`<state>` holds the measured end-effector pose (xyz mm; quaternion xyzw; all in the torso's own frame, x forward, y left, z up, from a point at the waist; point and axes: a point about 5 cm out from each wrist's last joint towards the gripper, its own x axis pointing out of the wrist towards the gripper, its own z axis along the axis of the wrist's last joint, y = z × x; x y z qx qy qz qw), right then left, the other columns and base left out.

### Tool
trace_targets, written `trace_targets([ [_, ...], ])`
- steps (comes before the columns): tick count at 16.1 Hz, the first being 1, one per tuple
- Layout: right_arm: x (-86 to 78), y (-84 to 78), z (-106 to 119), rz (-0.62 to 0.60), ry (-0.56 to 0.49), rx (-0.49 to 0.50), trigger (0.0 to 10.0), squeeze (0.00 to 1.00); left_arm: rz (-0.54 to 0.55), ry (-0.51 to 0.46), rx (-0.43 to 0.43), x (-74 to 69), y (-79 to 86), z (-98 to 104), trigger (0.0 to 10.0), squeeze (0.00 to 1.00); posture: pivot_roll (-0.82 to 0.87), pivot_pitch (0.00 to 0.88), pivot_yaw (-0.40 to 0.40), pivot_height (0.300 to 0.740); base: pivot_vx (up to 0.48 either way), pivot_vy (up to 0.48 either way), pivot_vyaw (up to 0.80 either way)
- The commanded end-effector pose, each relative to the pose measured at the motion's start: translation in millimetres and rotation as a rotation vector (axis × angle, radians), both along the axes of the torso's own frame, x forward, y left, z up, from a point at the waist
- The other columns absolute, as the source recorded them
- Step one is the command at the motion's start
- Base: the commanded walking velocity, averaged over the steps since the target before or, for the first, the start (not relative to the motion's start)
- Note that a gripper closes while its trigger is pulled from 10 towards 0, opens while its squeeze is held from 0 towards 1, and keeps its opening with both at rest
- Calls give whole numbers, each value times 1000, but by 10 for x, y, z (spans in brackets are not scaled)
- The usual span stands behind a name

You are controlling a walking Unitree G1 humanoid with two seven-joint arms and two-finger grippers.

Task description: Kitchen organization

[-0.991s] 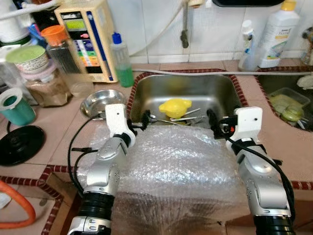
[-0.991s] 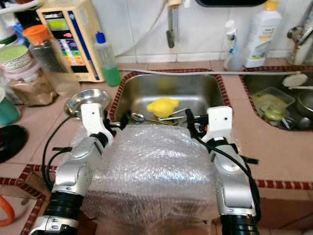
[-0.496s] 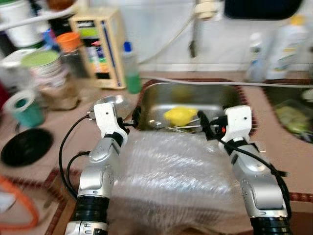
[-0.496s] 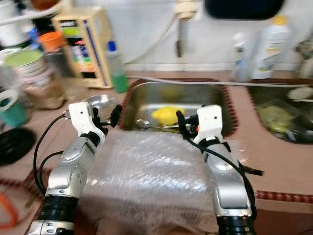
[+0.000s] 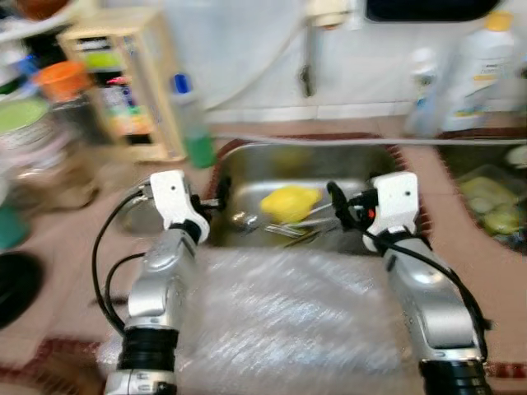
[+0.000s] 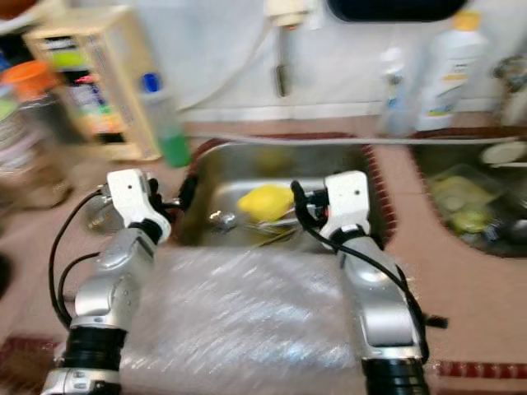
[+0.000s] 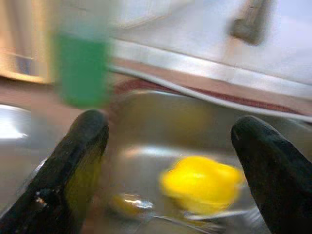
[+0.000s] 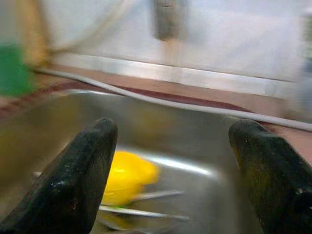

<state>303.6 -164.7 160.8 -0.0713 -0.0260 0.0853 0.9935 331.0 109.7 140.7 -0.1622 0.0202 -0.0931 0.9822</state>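
A steel sink (image 5: 247, 164) is set in the tiled counter, and a yellow plastic piece (image 5: 288, 202) lies in it among several pieces of metal cutlery (image 5: 317, 220). A sheet of bubble wrap (image 5: 288, 321) covers the counter in front of the sink. My left gripper (image 5: 221, 193) hovers at the sink's near left rim, open and holding nothing. My right gripper (image 5: 338, 202) hovers over the near right part of the basin, also open and holding nothing. Both wrist views look into the basin at the yellow piece (image 7: 200, 185) (image 8: 126, 178) between spread fingers. All views are blurred.
A bottle of green liquid (image 5: 191, 123) and a wooden box (image 5: 123, 82) stand at the back left, beside several jars (image 5: 33, 148). White bottles (image 5: 486, 70) stand at the back right. A second sink (image 5: 494, 206) on the right holds containers. A tap (image 5: 306, 78) hangs above the basin.
The camera has swung and the picture has blurred. Both grippers have moved forward from the far edge of the bubble wrap to the sink's near rim and basin.
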Motion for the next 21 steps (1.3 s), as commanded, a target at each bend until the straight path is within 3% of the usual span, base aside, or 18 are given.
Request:
trace_targets([
  [1,-2,54,35,14,-9,16,10000,0,-8,-16,12,-12,38,35,10000,0,-87,0,110,740,0,0,0],
  [7,-12,44,17,13,3,15,10000,0,35,-19,18,-23,76,36,10000,0,-85,0,110,740,0,0,0],
  [11,-18,101,40,47,4,19,10000,0,165,8,52,56,286,29,10000,0,-84,0,109,740,0,0,0],
  [14,-23,131,38,68,7,20,10000,0,279,62,66,163,475,29,10000,0,-80,0,105,740,0,0,0],
  [17,-15,184,68,105,0,11,10000,0,398,151,26,228,675,-38,10000,0,-80,0,109,740,0,0,0],
  [19,-34,227,71,131,-1,0,10000,0,442,203,-1,260,761,-96,10000,0,-83,0,115,740,0,0,0],
  [21,-62,259,41,155,9,-3,10000,0,461,252,25,286,786,-145,10000,0,-86,0,119,740,0,0,0],
])
